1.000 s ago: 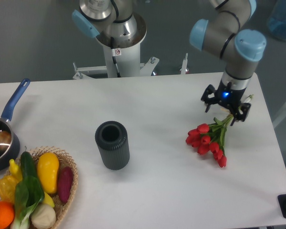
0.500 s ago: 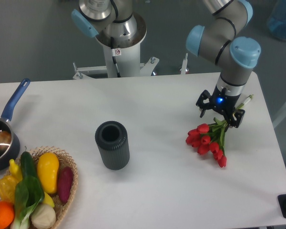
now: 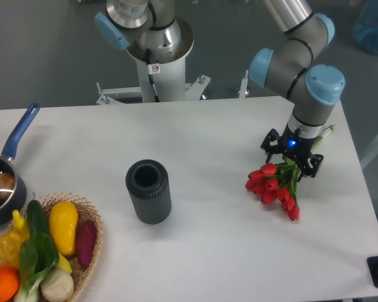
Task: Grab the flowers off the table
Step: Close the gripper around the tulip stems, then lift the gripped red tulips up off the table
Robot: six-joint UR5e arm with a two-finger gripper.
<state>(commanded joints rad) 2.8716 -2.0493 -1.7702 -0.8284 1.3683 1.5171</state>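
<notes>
The flowers (image 3: 274, 187), a bunch of red tulip buds with green stems, lie on the white table (image 3: 227, 251) at the right. My gripper (image 3: 292, 161) hangs just over the stem end of the bunch, its fingers open and straddling the stems. The buds point down and to the left of it. I cannot tell whether the fingers touch the stems.
A dark ribbed vase (image 3: 148, 190) stands upright mid-table. A wicker basket (image 3: 91, 248) with vegetables and fruit sits at the front left. A blue-handled pot (image 3: 3, 182) is at the left edge. The table's right edge is close to the flowers.
My gripper has shifted slightly left and lower, settling over the stem end of the flowers. The flowers have not moved.
</notes>
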